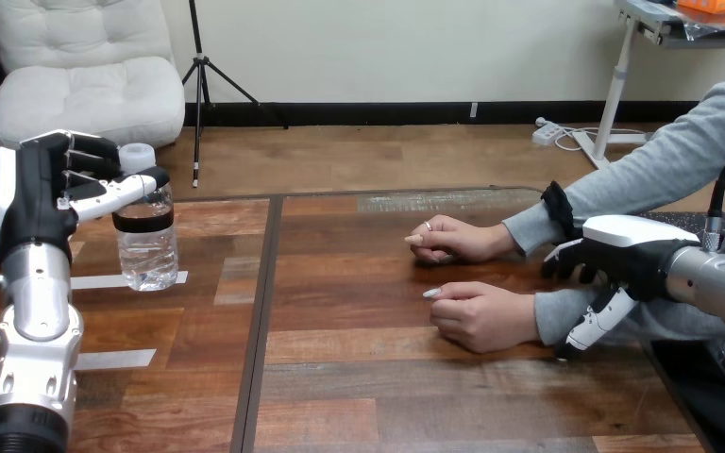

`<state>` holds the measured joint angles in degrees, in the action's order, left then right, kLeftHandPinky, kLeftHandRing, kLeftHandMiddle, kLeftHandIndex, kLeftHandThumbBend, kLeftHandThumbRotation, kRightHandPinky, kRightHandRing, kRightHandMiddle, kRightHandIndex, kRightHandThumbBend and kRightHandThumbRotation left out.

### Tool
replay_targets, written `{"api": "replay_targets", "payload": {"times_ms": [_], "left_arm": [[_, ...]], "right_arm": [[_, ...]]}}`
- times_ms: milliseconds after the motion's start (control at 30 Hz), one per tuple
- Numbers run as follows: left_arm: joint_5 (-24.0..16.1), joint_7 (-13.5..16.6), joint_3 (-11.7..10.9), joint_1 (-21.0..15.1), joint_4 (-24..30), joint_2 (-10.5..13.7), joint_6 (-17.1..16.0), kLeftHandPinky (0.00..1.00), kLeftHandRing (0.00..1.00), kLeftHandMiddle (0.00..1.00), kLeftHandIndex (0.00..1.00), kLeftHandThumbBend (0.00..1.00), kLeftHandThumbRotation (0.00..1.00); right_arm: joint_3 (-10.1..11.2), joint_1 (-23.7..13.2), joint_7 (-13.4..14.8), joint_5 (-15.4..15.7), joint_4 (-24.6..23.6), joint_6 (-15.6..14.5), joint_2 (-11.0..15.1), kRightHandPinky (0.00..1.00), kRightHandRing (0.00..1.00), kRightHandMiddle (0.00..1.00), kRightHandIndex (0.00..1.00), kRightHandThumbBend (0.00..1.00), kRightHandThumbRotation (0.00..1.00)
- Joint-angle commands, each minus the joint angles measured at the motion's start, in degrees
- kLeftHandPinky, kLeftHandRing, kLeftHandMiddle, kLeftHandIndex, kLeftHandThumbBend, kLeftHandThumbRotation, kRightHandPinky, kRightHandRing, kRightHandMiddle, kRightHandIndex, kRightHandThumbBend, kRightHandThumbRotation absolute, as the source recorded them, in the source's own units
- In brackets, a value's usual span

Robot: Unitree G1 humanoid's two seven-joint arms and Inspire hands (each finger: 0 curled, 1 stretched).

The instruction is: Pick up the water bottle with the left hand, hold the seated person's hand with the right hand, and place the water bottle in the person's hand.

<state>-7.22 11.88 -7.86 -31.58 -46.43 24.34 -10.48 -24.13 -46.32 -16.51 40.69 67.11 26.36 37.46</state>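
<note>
At left, robot hand (57, 193) grips bottle (148, 250).

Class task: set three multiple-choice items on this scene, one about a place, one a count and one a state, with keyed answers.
1. Where is the water bottle? A) over the table's left part B) at its right edge C) in the person's palm
2. How many of the person's hands lie on the table? A) none B) one C) two
3. The left robot hand is A) flat on the table B) curled round the bottle C) open beside it

1 A: it shows far left.
2 C: the farther hand and the nearer hand rest there.
3 B: fingers wrap its top.
</note>
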Motion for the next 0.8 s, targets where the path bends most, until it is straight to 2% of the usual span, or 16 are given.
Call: {"api": "replay_targets", "payload": {"times_ms": [0, 433, 767], "left_arm": [[-0.26, 0.29, -0.28, -2.48, 4.49, 0.99, -0.91, 0.30, 0.38, 0.45, 0.46, 0.76, 0.00], [0.21, 0.22, -0.61, -2.30, 5.19, 0.69, -0.28, 0.31, 0.38, 0.45, 0.46, 0.76, 0.00], [0.34, 0.12, -0.74, -2.24, 5.41, 0.69, -0.20, 0.31, 0.38, 0.45, 0.46, 0.76, 0.00]], "right_arm": [[-0.74, -5.61, 0.41, 0.35, -0.34, -0.59, 0.12, 0.66, 0.80, 0.84, 0.83, 1.00, 0.38], [-2.42, -5.90, 0.24, 1.16, 1.02, -1.31, -0.60, 0.63, 0.77, 0.83, 0.83, 1.00, 0.40], [-4.65, -5.58, 2.00, 2.79, 1.72, -1.19, -1.36, 0.63, 0.78, 0.82, 0.83, 1.00, 0.46]]}}
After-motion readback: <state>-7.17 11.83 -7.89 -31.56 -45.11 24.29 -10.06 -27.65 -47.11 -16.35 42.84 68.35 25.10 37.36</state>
